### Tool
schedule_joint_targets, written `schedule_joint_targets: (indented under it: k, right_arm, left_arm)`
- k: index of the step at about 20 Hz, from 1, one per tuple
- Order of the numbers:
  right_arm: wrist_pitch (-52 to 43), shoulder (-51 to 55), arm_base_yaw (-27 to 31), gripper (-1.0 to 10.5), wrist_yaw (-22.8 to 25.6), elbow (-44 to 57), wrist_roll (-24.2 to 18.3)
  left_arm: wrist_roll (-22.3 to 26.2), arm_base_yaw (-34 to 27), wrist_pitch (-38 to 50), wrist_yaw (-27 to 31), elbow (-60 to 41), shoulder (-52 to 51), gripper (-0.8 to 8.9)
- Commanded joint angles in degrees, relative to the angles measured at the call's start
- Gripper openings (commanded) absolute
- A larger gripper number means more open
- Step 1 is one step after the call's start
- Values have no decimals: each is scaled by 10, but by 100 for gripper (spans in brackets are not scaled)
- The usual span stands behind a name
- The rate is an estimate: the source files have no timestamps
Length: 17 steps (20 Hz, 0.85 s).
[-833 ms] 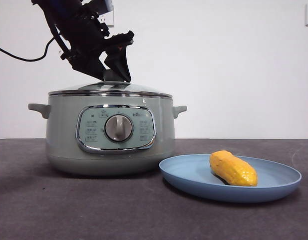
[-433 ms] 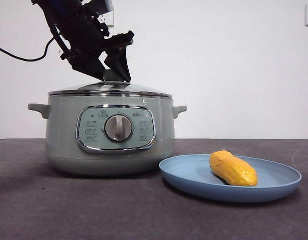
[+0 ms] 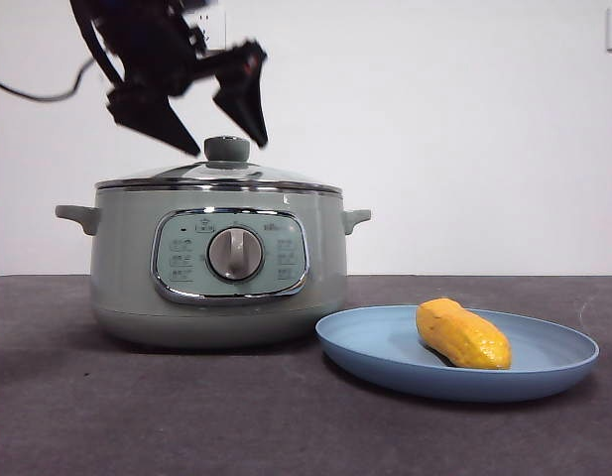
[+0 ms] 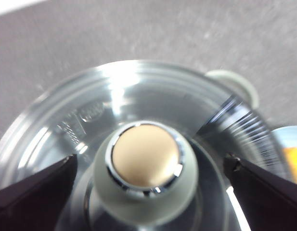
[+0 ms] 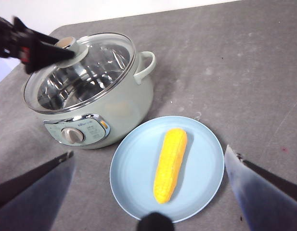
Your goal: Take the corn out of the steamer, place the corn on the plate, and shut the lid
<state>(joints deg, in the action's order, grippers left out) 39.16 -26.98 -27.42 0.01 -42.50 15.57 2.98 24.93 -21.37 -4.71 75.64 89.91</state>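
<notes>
Dark grey table, plain white wall behind. Front view, left to right:

Steamer sits left of centre, dial facing the camera. Lid is seated flat on its rim, so the pot reads as closed. Knob stands free on top.

Left gripper hangs at 12 o'clock over the knob, jaws spread wide, 1 on each side, touching nothing. Left wrist view confirms it: knob centred between the 2 jaws with clear gaps. My read: that's a release pose, lid let go and bearing its own weight.

Plate lies at 3 o'clock of the steamer, just beside its base. Corn lies on its side on the plate, about at the middle, so it can't roll off.

Right gripper waits high above the plate, jaws apart and empty, clear of the work.

All 3 steps look done.
</notes>
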Motion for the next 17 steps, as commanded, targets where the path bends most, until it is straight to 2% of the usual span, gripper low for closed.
schedule_joint_targets:
  k: [1, 5, 12, 17]
  right_arm:
    - [0, 0, -1, 537, -2, 3, -8]
    - [4, 0, -1, 537, -18, 3, -12]
    - [48, -5, -1, 535, -70, 3, -23]
    - [100, -15, -1, 534, -92, 3, -26]
  left_arm:
    - [0, 2, -16, -1, -5, -31, 574]
    - [0, 2, -77, -7, -5, -89, 573]
    - [-13, 2, -251, -106, -5, -212, 562]
    - [-15, 2, -344, -151, -5, -279, 558]
